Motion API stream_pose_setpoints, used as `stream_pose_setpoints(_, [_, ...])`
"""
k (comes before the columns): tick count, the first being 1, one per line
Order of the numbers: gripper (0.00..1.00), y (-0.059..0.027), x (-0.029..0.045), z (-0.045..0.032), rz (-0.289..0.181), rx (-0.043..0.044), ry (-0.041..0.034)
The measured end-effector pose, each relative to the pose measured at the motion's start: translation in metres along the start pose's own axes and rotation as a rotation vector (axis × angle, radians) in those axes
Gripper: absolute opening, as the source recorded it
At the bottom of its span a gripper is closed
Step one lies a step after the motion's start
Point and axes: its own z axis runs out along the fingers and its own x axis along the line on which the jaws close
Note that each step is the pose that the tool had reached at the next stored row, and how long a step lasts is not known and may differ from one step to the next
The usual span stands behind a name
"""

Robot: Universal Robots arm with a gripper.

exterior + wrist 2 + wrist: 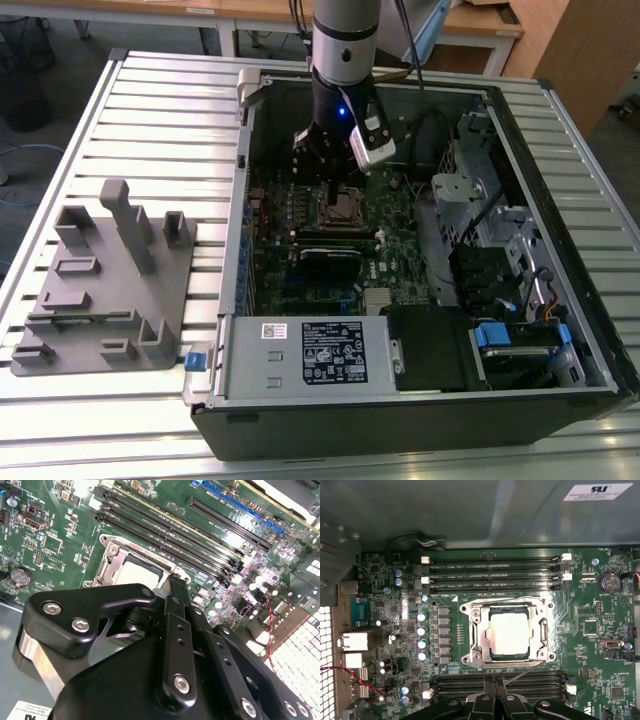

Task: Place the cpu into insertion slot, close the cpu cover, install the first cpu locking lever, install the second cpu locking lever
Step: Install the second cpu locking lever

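Observation:
The cpu (509,636) lies flat in the insertion slot (470,609), its pale metal top showing in both wrist views (136,572). The silvery cpu cover (481,641) lies down around it as a frame. A thin wire locking lever (522,672) sticks out at a slant from the socket's corner toward my gripper (496,696). The gripper's two black fingers stand close together, shut, with their tips just beside the socket's edge (174,582). In the exterior view the gripper (332,172) hangs just above the insertion slot (338,208) inside the open computer case.
Long memory slots (492,570) run along both sides of the socket. A black ridged module (330,262), the power supply (300,355) and a drive cage (470,200) crowd the case. A grey fixture plate (100,280) lies on the table at the exterior view's left.

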Motion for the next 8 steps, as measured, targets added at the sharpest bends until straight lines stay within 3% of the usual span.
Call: stream_pose_setpoints(8, [0.11, -0.0040, -0.0002, 0.0102, 0.005, 0.0001, -0.0009])
